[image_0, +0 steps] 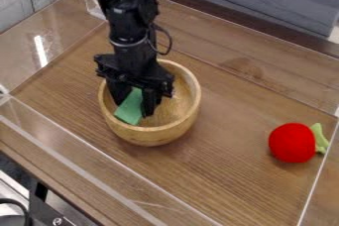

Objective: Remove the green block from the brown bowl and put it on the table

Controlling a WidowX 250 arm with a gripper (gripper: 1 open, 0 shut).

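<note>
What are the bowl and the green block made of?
The bowl looks like light wood, with thick walls and faint grain. The green block has a plain, matte surface; it could be foam, painted wood or plastic, I can't tell which.

Even bright indoor light, glare on acrylic walls (54, 47), soft low-resolution picture

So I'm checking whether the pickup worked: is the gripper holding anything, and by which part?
The gripper appears closed on the green block, by its upper end, inside the brown bowl.
</note>
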